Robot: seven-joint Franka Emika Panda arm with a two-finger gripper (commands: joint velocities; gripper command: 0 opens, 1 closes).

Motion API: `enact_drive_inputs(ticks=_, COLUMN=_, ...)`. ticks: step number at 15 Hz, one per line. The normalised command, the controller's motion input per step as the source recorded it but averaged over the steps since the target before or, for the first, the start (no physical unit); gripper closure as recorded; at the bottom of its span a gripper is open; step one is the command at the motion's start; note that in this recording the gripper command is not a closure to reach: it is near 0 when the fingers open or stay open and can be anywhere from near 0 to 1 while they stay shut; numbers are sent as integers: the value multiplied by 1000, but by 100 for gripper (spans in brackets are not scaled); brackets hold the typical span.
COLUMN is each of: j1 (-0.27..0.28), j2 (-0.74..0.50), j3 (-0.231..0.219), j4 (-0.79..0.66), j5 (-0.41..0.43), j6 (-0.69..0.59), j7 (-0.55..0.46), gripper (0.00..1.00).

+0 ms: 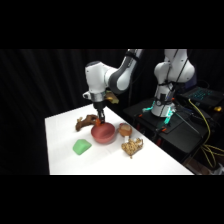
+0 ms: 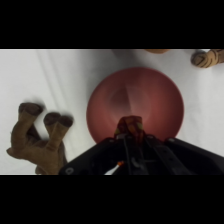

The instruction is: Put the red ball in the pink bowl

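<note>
A dark room with black curtains surrounds a white desk (image 1: 65, 145) that carries a handful of small things. The white arm reaches over from the upper right, and its tool (image 1: 102, 119) hangs just above the far rim of the pink bowl (image 1: 103, 133). In the wrist view the red ball (image 2: 130, 125) sits pinched between the tool's fingers, which are closed against it, directly over the near edge of the bowl's hollow. The bowl itself holds nothing. A brown plush toy (image 1: 86, 121) lies just beside the bowl on its far left, legs toward it. A green rounded block (image 1: 81, 147) rests near the bowl's front left. A small brown cup (image 1: 124, 130) stands close on its right, and a tan spotted toy (image 1: 132, 146) lies in front of that cup.
</note>
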Motion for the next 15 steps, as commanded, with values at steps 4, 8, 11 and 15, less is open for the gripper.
enact_drive_inputs(ticks=4, j1=9, j2=-30, j3=-22, j4=100, j5=50, j6=-165, j7=37, gripper=0)
enact_drive_inputs(ticks=8, j1=14, j2=-59, j3=-28, j4=208, j5=31, j6=-383, j7=57, gripper=0)
enact_drive_inputs(ticks=11, j1=33, j2=-182, j3=-51, j4=233, j5=-65, j6=-512, j7=90, gripper=0)
enact_drive_inputs(ticks=15, j1=14, j2=-299, j3=-43, j4=237, j5=-77, j6=-514, j7=66, gripper=0)
